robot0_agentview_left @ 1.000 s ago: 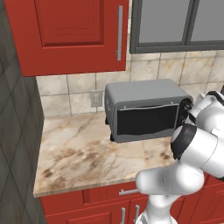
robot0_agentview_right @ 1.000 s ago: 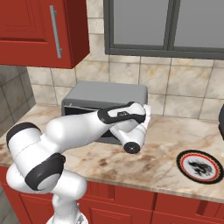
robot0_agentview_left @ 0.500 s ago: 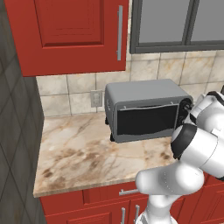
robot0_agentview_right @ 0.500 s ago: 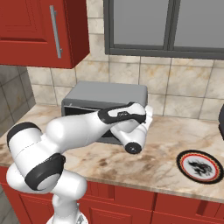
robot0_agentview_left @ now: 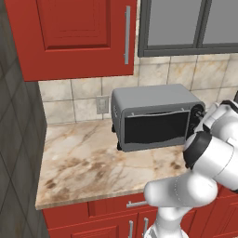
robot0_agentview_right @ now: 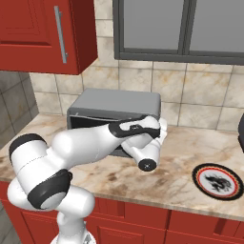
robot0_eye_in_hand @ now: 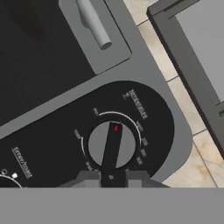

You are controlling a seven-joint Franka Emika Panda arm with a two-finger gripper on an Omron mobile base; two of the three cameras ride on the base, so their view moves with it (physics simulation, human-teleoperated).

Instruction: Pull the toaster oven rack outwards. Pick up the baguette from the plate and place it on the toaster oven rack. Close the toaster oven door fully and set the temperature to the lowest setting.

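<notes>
On a marbled kitchen counter, the toaster oven sits against the tiled wall, its long side running along the counter's edge and its dark glass toaster oven door facing out toward the robot. In both base views the door stands upright and looks shut, so the rack and bread steps appear done, though nothing behind the glass can be made out. Further right, the plate lies bare and well apart from the oven, which fits a baguette already moved. What seems left is the dial. At the oven's right end, the hand view looks straight onto the black control strip, where the temperature knob carries a raised bar with a red mark, the bar running nearly up and down in that tilted picture. The gripper has its two dark fingers apart and clear of that bar, apparently backing away from the knob.
</notes>
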